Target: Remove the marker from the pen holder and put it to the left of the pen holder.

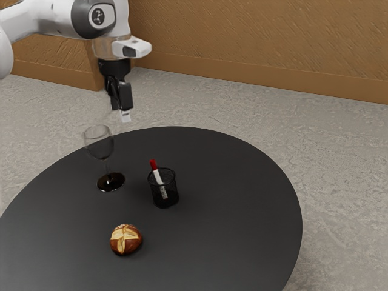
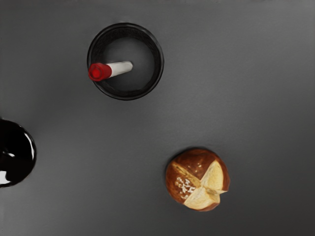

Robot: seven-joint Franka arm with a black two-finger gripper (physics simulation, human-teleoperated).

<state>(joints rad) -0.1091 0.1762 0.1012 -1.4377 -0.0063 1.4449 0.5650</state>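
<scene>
On the near part of the round black table (image 1: 218, 242), a brown bread roll (image 1: 126, 239), scored with a pale cross, is sitting in my exterior view. A little beyond it, the black mesh pen holder (image 1: 174, 189) is standing upright. The marker (image 1: 159, 177) is resting inside it, red cap up, white body slanting; it is leaning against the rim toward the exterior view's left, cap poking out above. Near the holder, on the exterior view's left, a clear stemmed glass (image 1: 99, 145) is standing on its dark, shiny foot.

Overhead, my gripper (image 1: 122, 114) is hanging well above the tabletop, apart from everything on it, pointing down. I am failing to make out whether it is spread or pressed together. The white arm (image 1: 57, 19) is reaching in from the exterior view's upper left. Farther back, grey floor (image 1: 339, 151) is running up to a brown wall (image 1: 260, 39).
</scene>
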